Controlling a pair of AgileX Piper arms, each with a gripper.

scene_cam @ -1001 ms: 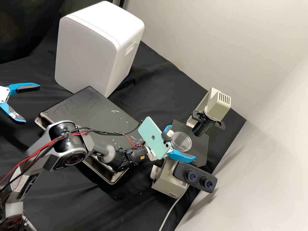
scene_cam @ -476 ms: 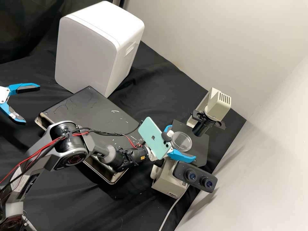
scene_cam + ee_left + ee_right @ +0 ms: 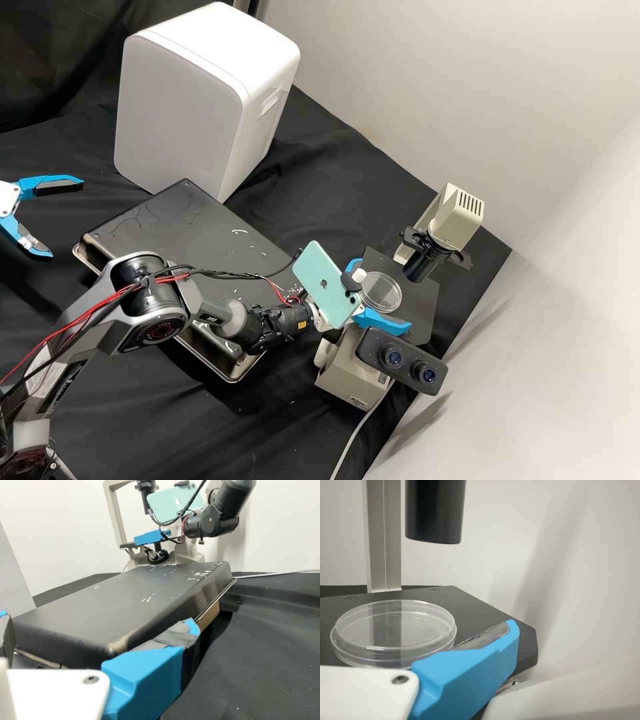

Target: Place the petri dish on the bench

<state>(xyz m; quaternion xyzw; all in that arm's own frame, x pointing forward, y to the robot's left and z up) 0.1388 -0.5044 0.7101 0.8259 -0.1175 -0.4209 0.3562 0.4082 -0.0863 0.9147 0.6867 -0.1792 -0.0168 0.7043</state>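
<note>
Though partly cut off, right claw (image 3: 375,298) flanks petri dish (image 3: 392,630), grip unclear | left claw (image 3: 57,217) spread

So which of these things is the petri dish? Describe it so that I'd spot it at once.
Find the white microscope at the bench's right end, beside the wall. On its flat black stage, just below the dark lens barrel, sits the petri dish. It is shallow and round, and it is the only see-through thing among the black and white parts around it.
</note>
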